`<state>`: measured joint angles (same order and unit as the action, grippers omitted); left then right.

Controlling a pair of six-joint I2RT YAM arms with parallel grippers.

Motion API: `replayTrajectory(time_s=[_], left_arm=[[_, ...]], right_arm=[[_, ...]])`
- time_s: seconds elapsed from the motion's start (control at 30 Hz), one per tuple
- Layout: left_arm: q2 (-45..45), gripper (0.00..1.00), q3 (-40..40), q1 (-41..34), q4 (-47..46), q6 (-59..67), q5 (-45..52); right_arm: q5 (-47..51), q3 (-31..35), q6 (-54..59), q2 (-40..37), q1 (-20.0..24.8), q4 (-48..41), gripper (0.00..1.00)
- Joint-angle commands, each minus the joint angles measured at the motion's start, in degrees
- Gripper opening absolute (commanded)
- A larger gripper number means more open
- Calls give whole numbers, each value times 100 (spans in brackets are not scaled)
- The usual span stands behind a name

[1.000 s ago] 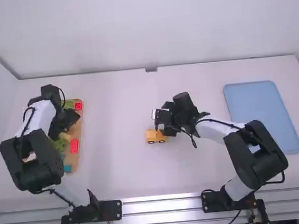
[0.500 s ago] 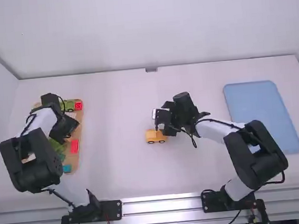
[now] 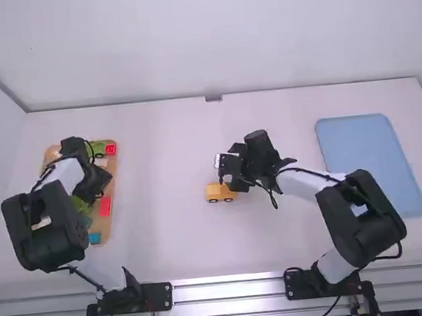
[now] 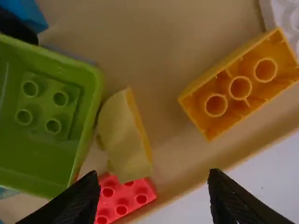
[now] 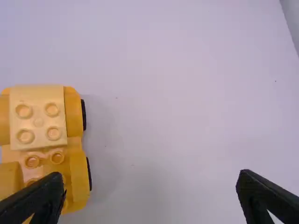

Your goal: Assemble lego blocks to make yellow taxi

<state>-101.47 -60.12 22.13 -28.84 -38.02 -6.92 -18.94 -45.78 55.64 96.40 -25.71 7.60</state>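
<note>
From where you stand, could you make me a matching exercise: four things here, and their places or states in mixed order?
Things:
1. Yellow toy car
2. Blue tray
3. Orange-yellow brick
4. Green box-shaped piece

Places and states:
A. Lies with its hollow underside facing up
B. Has raised walls around four small round knobs
C. Stands on its wheels near the middle of the white table
D. Lies toward the right-hand side of the table

Right pairs: 1-C, 2-D, 3-A, 4-B
</note>
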Motion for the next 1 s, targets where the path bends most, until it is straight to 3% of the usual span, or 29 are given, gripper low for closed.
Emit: replayTrajectory(time_s=[0.0, 0.63, 0.97], left_arm=[[-66, 61, 133, 44, -61, -232, -289], [-483, 57, 116, 273, 212, -247, -437], [-483, 59, 127, 481, 501, 396, 245]], right_arm=[[-24, 4, -35, -131, -22, 11, 98], [-28, 4, -33, -131, 17, -26, 99], [-44, 4, -33, -131, 13, -2, 98]])
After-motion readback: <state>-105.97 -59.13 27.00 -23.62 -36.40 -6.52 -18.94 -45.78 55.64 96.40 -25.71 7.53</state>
